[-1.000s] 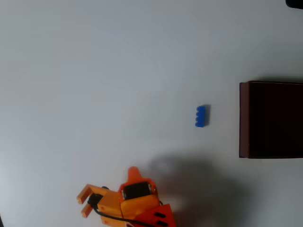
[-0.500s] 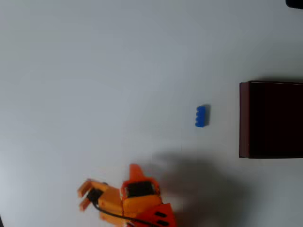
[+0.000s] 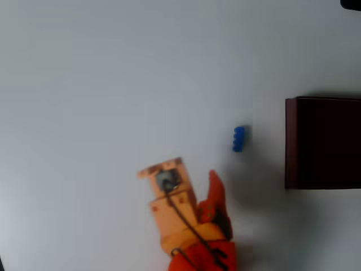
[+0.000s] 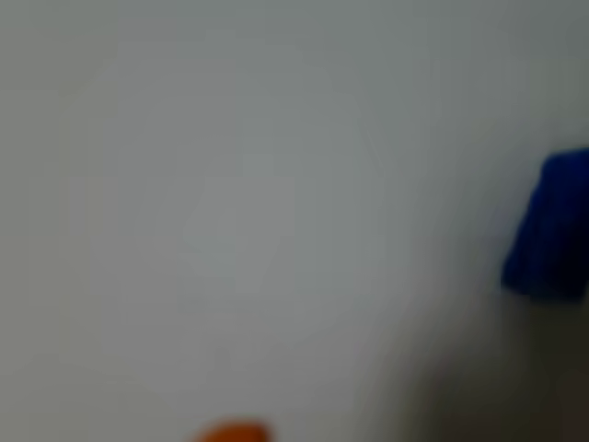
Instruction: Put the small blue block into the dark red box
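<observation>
The small blue block (image 3: pixel 239 139) lies on the white table, a short way left of the dark red box (image 3: pixel 290 142), whose nearly black inside is cut off by the right edge of the overhead view. My orange gripper (image 3: pixel 162 169) sits lower left of the block, well apart from it and pointing up the picture. Motion blur hides how its fingers stand. The wrist view is blurred. In it the block (image 4: pixel 550 228) shows as a blue patch at the right edge, and an orange tip (image 4: pixel 230 431) peeks in at the bottom.
The white table (image 3: pixel 113 84) stretches bare to the left and top. The arm's red-orange body (image 3: pixel 203 248) comes in from the bottom edge. A dark corner (image 3: pixel 352 3) sits at the top right.
The arm has swung from the bottom left up and to the right, toward the block. Its gripper pointed left before and now points up the picture. Block and box have not moved.
</observation>
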### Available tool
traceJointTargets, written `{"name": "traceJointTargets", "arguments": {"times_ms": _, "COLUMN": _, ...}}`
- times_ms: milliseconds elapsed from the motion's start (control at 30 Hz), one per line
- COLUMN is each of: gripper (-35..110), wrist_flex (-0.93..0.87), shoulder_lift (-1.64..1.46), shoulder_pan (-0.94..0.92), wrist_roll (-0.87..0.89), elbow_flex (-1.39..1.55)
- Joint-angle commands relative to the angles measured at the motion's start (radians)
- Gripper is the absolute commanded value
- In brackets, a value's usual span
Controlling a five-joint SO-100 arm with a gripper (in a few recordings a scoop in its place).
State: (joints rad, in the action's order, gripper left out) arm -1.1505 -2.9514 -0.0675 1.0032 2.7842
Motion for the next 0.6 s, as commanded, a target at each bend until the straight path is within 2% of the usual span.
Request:
{"name": "traceJointTargets", "arguments": {"times_ms": 0, "gripper": 22, "wrist_flex": 0.011, "shoulder_lift": 0.224, "shoulder_pan": -0.103, "wrist_roll": 0.058, "elbow_flex": -0.170}}
{"name": "traceJointTargets", "arguments": {"times_ms": 233, "gripper": 22, "wrist_flex": 0.012, "shoulder_lift": 0.494, "shoulder_pan": -0.227, "wrist_roll": 0.138, "elbow_flex": -0.333}}
{"name": "traceJointTargets", "arguments": {"times_ms": 567, "gripper": 24, "wrist_flex": 0.048, "shoulder_lift": 0.828, "shoulder_pan": -0.230, "wrist_roll": 0.295, "elbow_flex": -0.506}}
